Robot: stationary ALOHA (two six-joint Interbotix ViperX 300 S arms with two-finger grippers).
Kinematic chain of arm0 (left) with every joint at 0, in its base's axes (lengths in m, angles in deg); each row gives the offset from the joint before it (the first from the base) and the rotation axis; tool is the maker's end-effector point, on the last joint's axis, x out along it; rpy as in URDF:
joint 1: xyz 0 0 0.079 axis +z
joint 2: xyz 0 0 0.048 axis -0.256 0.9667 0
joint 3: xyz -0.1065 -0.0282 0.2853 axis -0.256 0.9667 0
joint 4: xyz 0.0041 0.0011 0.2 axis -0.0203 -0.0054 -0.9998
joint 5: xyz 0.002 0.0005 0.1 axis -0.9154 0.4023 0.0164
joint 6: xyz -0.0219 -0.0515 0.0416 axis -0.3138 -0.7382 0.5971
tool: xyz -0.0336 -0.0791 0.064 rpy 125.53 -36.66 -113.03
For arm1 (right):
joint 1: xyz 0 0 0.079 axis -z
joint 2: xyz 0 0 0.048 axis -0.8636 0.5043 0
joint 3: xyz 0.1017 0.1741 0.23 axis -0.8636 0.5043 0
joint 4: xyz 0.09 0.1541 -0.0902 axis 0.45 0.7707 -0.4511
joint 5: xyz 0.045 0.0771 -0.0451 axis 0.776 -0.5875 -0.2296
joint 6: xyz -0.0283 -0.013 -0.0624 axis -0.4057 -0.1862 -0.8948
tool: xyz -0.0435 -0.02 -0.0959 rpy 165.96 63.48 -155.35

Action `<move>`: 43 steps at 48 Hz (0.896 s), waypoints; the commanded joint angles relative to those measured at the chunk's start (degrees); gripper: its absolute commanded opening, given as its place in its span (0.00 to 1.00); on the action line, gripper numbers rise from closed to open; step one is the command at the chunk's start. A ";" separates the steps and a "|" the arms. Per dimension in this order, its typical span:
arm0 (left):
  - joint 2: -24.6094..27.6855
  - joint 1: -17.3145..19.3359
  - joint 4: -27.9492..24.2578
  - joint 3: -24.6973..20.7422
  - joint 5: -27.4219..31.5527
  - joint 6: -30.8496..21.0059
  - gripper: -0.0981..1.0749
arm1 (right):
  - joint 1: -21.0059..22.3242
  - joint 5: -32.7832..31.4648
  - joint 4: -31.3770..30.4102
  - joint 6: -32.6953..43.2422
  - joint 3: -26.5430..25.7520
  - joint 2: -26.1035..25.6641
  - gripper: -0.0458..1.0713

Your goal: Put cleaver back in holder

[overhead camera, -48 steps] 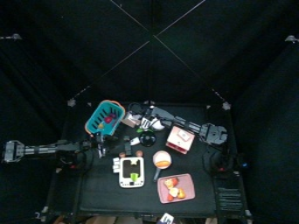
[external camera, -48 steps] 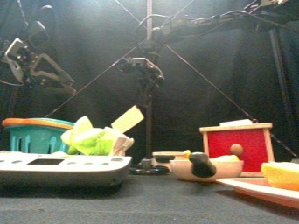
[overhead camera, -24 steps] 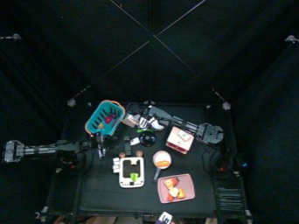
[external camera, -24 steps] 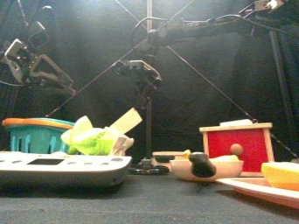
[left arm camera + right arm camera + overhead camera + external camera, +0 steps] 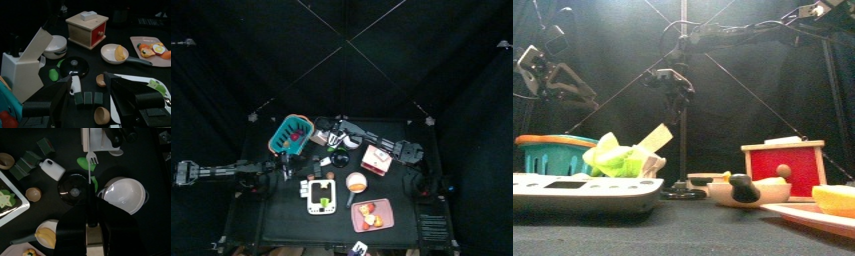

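Near the table's back edge, my right gripper [image 5: 88, 210] pinches the cleaver [image 5: 89, 180], not yet slotted into the holder [image 5: 20, 72]; my left gripper [image 5: 90, 82] waits spread.

The right gripper [image 5: 89, 203] points straight down, jaws apparently clamped on a cleaver [image 5: 87, 165]. The left gripper [image 5: 90, 90] hangs raised with jaws spread wide.

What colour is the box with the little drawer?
Pale wood, with a red front. The box shows best in the left wrist view.
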 commanded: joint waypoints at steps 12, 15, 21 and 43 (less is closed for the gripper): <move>0.09 0.09 -0.18 -0.62 -0.26 0.09 0.84 | 1.41 -0.70 3.16 0.00 -1.76 -1.85 0.38; 0.09 0.09 -0.18 -0.70 -0.26 0.09 0.84 | 1.49 -0.70 3.16 0.00 -1.93 -1.76 0.38; 0.09 0.18 -0.18 -0.62 -0.26 0.09 0.84 | 1.58 -0.70 3.16 0.00 -2.29 -1.58 0.38; 0.09 0.18 -0.18 -0.53 -0.26 0.09 0.84 | 1.58 -0.70 3.08 -0.09 -2.72 -0.62 0.40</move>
